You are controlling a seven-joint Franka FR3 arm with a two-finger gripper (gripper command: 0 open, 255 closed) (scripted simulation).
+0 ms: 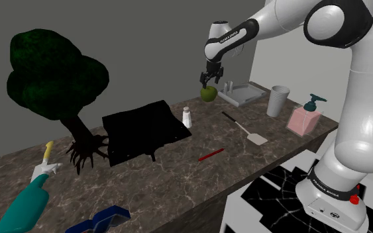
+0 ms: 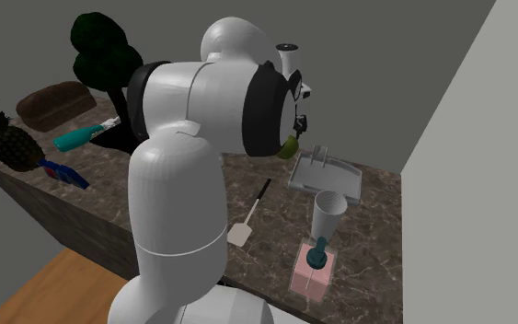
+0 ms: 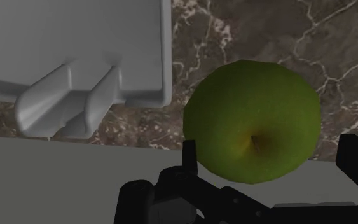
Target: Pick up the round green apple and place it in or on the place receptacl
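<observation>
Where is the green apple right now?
In the shoulder view the green apple is at the back edge of the marble counter, directly under the pincer, just left of the grey tray and beyond the small white bottle.

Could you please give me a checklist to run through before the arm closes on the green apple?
1. Black fingers of the gripper stand apart: ok.
2. Round green apple lined up between the fingers: ok, though it sits nearer one finger, with a gap at the other.
3. Apple clasped: not ok, it is not yet gripped.
4. Fingers low enough around the apple: cannot tell.
5. Pale grey rectangular tray close beside the apple for a short carry: ok.
6. Room between the gripper and the grey wall behind the apple: cannot tell.
</observation>
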